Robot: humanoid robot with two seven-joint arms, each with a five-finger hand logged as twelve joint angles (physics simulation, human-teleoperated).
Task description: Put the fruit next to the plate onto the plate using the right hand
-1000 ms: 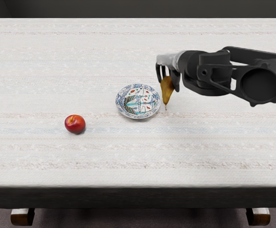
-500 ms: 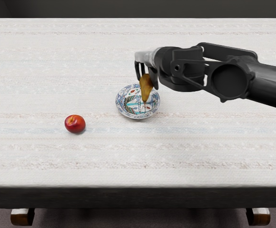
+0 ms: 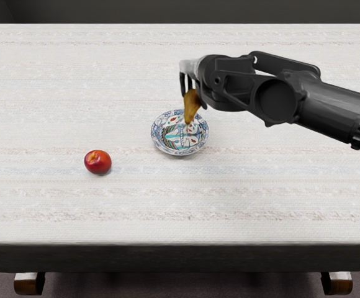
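Observation:
A small patterned plate (image 3: 167,141) with blue, red and white decoration lies near the table's middle. My right hand (image 3: 191,87) hangs above the plate's far rim, its fingers shut on a brown pear (image 3: 190,107) that dangles with its narrow end pointing down over the plate. The pear is in the air, apart from the plate. The dark right arm reaches in from the right edge. The left arm does not show.
A red apple (image 3: 97,161) rests on the pale tablecloth (image 3: 261,186) to the left of the plate, well apart from it. The table's dark front edge runs along the bottom.
The right hand carried the pear leftward from beside the plate's right rim to over the plate, then lifted slightly. The apple and plate stayed put.

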